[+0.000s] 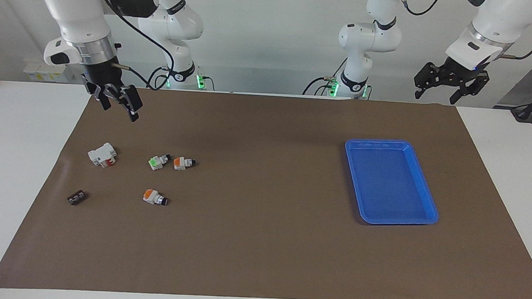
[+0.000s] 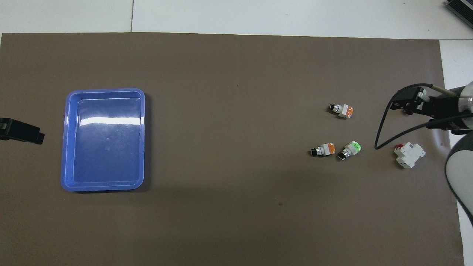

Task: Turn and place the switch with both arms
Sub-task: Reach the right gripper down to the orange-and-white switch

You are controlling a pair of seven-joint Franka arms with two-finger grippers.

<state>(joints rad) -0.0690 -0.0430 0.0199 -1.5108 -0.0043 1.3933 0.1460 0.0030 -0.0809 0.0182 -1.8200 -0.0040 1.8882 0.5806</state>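
The switch (image 1: 183, 163) with a white body, an orange square block and a black knob tip lies on the brown mat; it also shows in the overhead view (image 2: 323, 149). It lies beside a like switch with a green face (image 1: 158, 162). My right gripper (image 1: 119, 112) is open and empty, up in the air over the mat toward the right arm's end, apart from the switches; the overhead view (image 2: 404, 103) shows it too. My left gripper (image 1: 435, 97) is open and empty, and waits high over the mat's corner at the left arm's end.
A blue tray (image 1: 352, 173) stands empty toward the left arm's end. A switch with a rounded orange cap (image 1: 154, 197) lies farther from the robots than the pair. A white breaker with red (image 1: 102, 154) and a small dark part (image 1: 77, 197) lie toward the right arm's end.
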